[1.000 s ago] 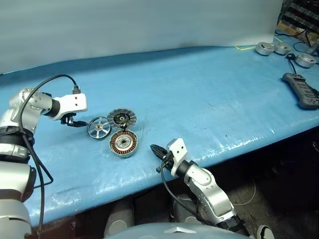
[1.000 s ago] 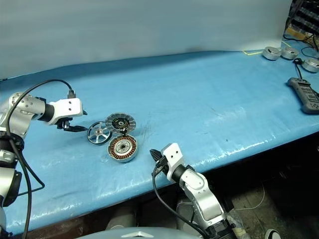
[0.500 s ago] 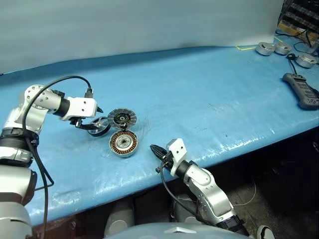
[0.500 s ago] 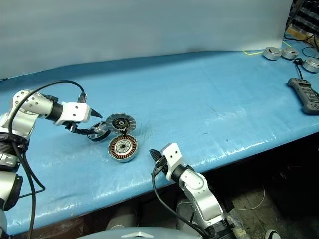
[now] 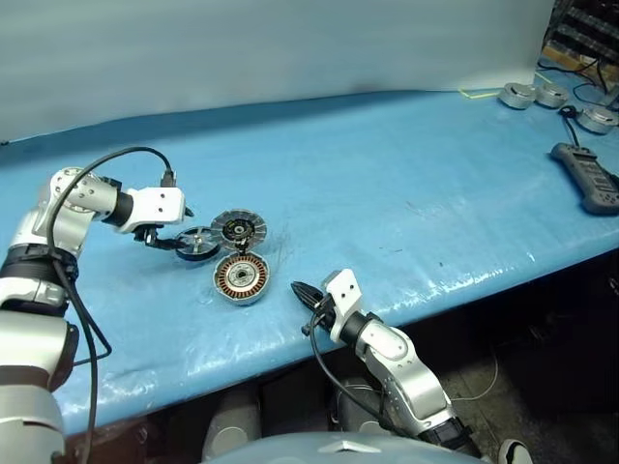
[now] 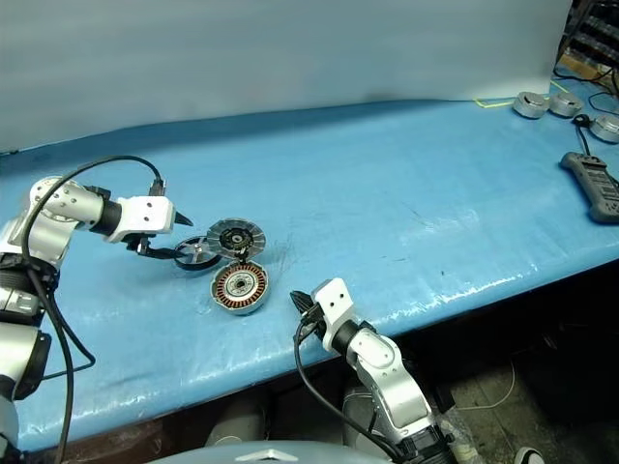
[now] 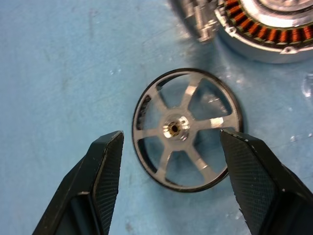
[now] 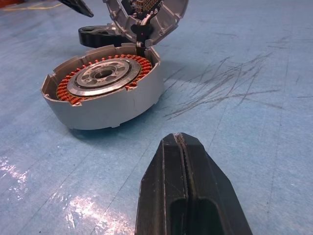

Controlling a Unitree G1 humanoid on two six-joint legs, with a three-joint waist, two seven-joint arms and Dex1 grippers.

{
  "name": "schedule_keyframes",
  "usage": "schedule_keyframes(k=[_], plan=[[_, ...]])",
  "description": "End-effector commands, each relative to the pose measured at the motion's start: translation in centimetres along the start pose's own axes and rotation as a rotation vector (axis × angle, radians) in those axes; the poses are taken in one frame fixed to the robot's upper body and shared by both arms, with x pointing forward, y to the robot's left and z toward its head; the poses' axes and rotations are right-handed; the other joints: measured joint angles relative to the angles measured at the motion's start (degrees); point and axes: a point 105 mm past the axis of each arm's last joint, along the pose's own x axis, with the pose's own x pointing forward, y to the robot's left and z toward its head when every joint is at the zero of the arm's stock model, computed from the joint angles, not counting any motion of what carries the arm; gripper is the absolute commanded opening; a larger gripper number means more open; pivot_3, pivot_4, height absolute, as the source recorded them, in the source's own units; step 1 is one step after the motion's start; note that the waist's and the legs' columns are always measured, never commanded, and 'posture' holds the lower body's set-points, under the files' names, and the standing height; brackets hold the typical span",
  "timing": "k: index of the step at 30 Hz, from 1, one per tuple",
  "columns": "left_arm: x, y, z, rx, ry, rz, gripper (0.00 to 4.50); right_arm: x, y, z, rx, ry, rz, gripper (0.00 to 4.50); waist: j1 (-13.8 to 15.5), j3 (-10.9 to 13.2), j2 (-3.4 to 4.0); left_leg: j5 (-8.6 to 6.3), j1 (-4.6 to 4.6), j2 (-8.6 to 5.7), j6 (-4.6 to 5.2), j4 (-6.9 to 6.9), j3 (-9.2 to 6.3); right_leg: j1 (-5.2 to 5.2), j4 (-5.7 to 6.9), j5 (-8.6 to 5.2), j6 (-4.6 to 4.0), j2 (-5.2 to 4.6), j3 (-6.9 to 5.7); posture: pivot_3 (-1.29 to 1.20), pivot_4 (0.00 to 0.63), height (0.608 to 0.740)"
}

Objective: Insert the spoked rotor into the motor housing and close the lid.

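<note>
The spoked rotor (image 7: 186, 129), a black ring with silver spokes, lies on the blue table just left of the lid (image 5: 238, 229). My left gripper (image 5: 182, 232) is open and points down over the rotor. Its fingers (image 7: 105, 166) stand either side of the ring, with a small gap on at least one side. The motor housing (image 5: 240, 278), with copper windings showing, sits in front of the rotor. The lid (image 8: 146, 14) stands tilted up at the housing's far edge. My right gripper (image 5: 298, 289) is shut, empty and low, to the right of the housing (image 8: 102, 90).
Silver pucks (image 5: 527, 94) and cables lie at the table's far right corner, beside a black hand-held device (image 5: 585, 177). The blue table cover (image 5: 406, 184) stretches wide to the right. Its front edge runs just behind my right wrist.
My left gripper swung right from beside the rotor to over it, and its fingers now straddle the ring. The rotor looks flatter than before. The right arm stayed still.
</note>
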Motion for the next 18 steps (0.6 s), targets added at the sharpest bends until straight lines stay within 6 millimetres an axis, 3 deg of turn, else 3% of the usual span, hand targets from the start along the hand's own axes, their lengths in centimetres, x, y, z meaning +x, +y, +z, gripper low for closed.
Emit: schedule_keyframes(k=[1, 18], plan=[[-0.5, 1.1, 0.4, 0.038, 0.008, 0.03, 3.33, 0.0, -0.1, 0.9, -0.009, -0.036, -0.012, 0.0, -0.01, 0.0, 0.0, 0.0, 0.0, 0.0, 0.0, 0.0, 0.0, 0.0, -0.01, 0.0, 0.0, 0.0, 0.0, 0.0, 0.15, 0.74], [1.0, -0.4, 0.0, 0.171, 0.059, -0.092, 3.33, 0.0, -0.5, 1.2, 0.008, -0.055, -0.044, 0.0, -0.04, 0.0, 0.0, 0.0, -0.01, 0.01, 0.0, -0.02, 0.0, -0.02, 0.0, 0.0, -0.01, 0.0, 0.0, 0.0, 0.15, 0.74]])
